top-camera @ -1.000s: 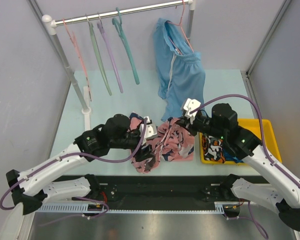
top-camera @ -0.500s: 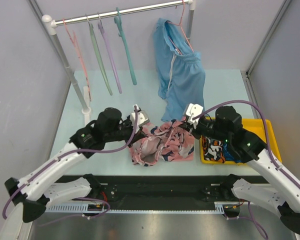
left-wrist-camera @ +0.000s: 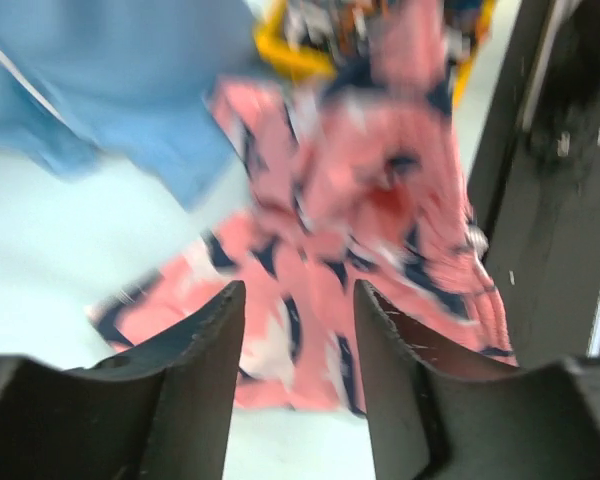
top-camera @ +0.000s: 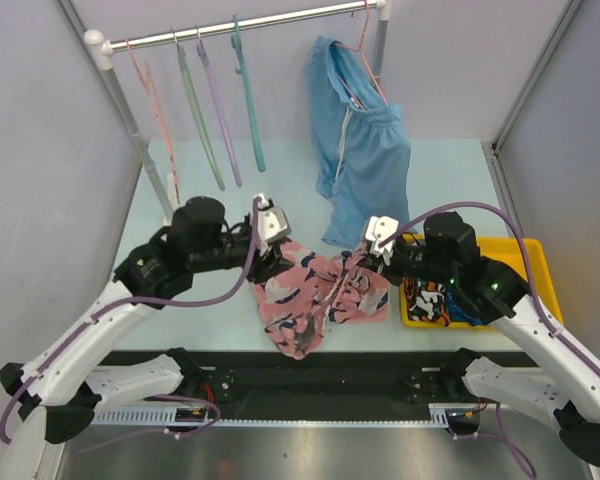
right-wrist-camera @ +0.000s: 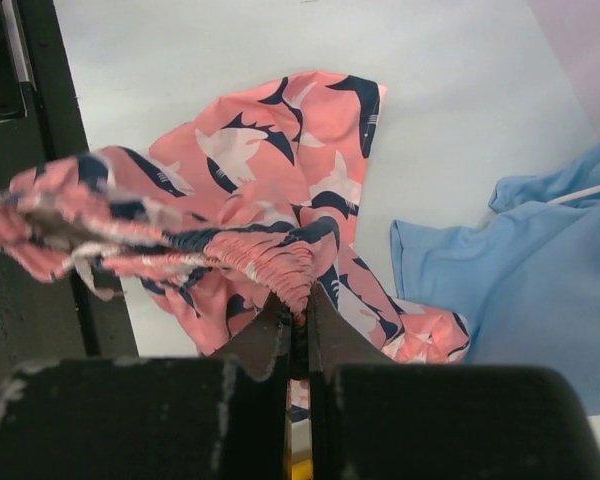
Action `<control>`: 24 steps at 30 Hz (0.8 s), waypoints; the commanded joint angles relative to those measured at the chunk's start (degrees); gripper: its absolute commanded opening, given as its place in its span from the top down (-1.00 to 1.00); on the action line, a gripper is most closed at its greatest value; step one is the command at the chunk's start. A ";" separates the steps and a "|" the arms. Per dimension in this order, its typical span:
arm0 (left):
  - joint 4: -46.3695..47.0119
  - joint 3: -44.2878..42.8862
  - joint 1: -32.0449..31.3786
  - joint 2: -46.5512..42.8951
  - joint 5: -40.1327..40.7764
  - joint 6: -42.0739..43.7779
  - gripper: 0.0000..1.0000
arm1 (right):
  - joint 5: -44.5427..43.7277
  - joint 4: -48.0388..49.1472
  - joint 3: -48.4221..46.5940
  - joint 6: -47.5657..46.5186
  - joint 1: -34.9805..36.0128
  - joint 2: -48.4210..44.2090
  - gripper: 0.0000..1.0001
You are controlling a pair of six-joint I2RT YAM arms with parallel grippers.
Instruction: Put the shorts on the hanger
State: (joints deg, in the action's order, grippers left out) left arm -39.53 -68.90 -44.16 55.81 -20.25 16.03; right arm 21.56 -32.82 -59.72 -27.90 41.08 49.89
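The pink shorts (top-camera: pixel 305 298) with navy and white blotches lie bunched near the table's front edge, one part drooping over it. My right gripper (top-camera: pixel 362 262) is shut on their gathered waistband (right-wrist-camera: pixel 270 262), which is lifted well off the table. At the shorts' left end my left gripper (top-camera: pixel 278 257) stands open, its fingers (left-wrist-camera: pixel 205 350) apart with only blurred fabric (left-wrist-camera: pixel 380 210) beyond them and nothing between. The teal hanger (top-camera: pixel 248 105) hangs on the rail at the back, apart from both grippers.
Pink (top-camera: pixel 152 105), pale green (top-camera: pixel 202 125) and purple (top-camera: pixel 223 120) hangers hang left of the teal one. Light-blue shorts (top-camera: pixel 365 160) hang on a hanger at the rail's right. A yellow bin (top-camera: pixel 530 262) with patterned clothes (top-camera: pixel 430 300) sits right. The rack post (top-camera: pixel 140 140) stands back left.
My left gripper has drawn back and to the left, off the shorts' left side, and now stands open. The shorts have spread out. The right gripper keeps its hold.
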 commanded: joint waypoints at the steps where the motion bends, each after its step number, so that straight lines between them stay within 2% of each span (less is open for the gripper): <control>1: 1.22 -16.73 0.48 3.58 1.70 0.14 -0.27 | -0.91 1.44 -3.29 2.23 0.05 1.00 1.00; 3: 1.29 -21.95 0.39 5.44 3.53 -1.08 -0.42 | -1.17 1.79 -3.29 2.85 -0.04 1.35 1.00; 6: 3.75 -27.76 0.39 7.73 8.79 -2.84 -0.50 | -2.66 2.76 -3.29 4.07 -0.04 1.61 1.00; 10: 4.64 -35.06 1.53 12.64 22.59 -8.90 -0.44 | -5.39 4.34 -3.64 5.57 -0.21 2.05 1.00; 14: 5.60 -40.34 4.61 18.09 28.06 -15.68 -0.48 | -5.04 4.60 -3.73 5.40 -0.74 2.41 1.00; 16: 6.92 -42.80 4.61 19.94 35.06 -20.68 -0.50 | -4.86 4.52 -3.73 5.31 -0.65 2.49 1.00; 20: 7.36 -47.81 4.79 25.04 42.46 -22.71 -0.45 | -4.95 4.61 -3.65 5.14 -0.83 2.06 1.00; 24: 9.12 -50.88 5.66 28.91 46.43 -21.14 -0.38 | -5.04 4.52 -3.29 5.05 -1.09 1.53 1.00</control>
State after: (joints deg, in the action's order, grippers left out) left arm -33.39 -114.93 -39.44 83.13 17.30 -3.09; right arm 17.34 -31.00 -60.90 -23.57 40.40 52.45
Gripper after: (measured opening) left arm 0.709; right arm 0.040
